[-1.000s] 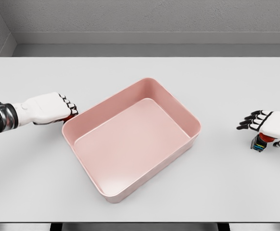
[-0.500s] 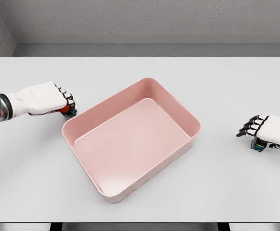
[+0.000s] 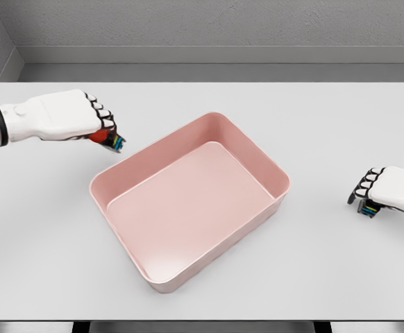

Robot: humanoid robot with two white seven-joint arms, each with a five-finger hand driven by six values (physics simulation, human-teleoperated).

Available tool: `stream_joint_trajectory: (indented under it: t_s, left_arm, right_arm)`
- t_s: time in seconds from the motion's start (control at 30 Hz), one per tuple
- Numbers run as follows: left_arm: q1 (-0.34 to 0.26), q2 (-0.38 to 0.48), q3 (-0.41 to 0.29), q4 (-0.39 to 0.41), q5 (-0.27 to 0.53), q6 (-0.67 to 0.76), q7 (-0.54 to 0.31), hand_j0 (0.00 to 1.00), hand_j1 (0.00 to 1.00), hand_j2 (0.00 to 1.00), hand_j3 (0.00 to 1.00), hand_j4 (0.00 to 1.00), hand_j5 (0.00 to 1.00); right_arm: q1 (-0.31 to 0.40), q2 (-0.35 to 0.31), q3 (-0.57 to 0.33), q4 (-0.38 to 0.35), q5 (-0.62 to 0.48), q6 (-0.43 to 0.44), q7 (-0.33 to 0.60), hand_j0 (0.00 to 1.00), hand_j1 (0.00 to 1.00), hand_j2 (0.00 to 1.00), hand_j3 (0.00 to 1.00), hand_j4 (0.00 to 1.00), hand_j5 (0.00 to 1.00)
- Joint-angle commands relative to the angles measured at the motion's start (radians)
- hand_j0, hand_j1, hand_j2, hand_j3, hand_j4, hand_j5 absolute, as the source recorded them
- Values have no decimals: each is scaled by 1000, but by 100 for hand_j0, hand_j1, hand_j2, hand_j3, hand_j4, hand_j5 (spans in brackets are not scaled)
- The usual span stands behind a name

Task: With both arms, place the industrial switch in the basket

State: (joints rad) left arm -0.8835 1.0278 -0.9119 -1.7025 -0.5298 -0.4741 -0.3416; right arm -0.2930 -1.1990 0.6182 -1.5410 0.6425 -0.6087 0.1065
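A pink rectangular basket point(image 3: 264, 157) sits turned at an angle in the middle of the white table. My left hand point(image 3: 91, 121) is raised above the table to the basket's upper left, shut on an industrial switch point(image 3: 110, 139) whose red and blue end pokes out below the fingers. Near the right edge my right hand point(image 3: 375, 191) is curled over a second industrial switch point(image 3: 368, 207) that rests on the table; only its coloured end shows under the fingers.
The white table point(image 3: 202, 97) spreads wide around the basket, with its far edge against a grey wall and its near edge at the bottom of the picture.
My left hand has lifted its switch off the table and carried it up and slightly right. My right hand has closed its fingers down over the other switch.
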Motion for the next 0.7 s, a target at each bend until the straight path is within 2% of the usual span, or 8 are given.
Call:
stream_joint_trajectory:
  t_s: [0.0, 0.13, 0.27, 0.4, 0.5, 0.57, 0.67]
  left_arm:
    - [0, 2, 5, 0, 48, -52, 1, 45, 45, 45, 45, 45, 45]
    - [-48, 3, 30, -2, 131, -137, 1, 45, 45, 45, 45, 45, 45]
    - [-66, 8, 116, -6, 304, -137, -68, 45, 45, 45, 45, 45, 45]
    - [-64, -9, 111, -42, 317, -137, -77, 45, 45, 45, 45, 45, 45]
    - [-63, -54, 100, -55, 317, -137, -80, 46, 46, 46, 46, 46, 46]
    - [-61, -106, 70, -55, 315, -137, -109, 46, 46, 46, 46, 46, 46]
    - [-52, -109, 36, -54, 304, -137, -111, 46, 46, 46, 46, 46, 46]
  right_arm:
    - [0, 2, 3, 1, 14, -2, 2, 61, 61, 61, 61, 61, 61]
    - [0, 2, 3, -1, 16, -2, 2, 55, 55, 55, 55, 55, 55]
    - [0, 2, 1, -1, 17, -2, 5, 54, 54, 54, 54, 54, 54]
    - [0, 4, 1, 1, 28, -2, 5, 52, 52, 52, 52, 52, 52]
    - [0, 4, -14, 1, 28, -2, 5, 51, 51, 51, 51, 51, 51]
    - [0, 2, -28, 1, 26, -2, 4, 51, 51, 51, 51, 51, 51]
    - [0, 4, -38, -1, 23, -2, 2, 51, 51, 51, 51, 51, 51]
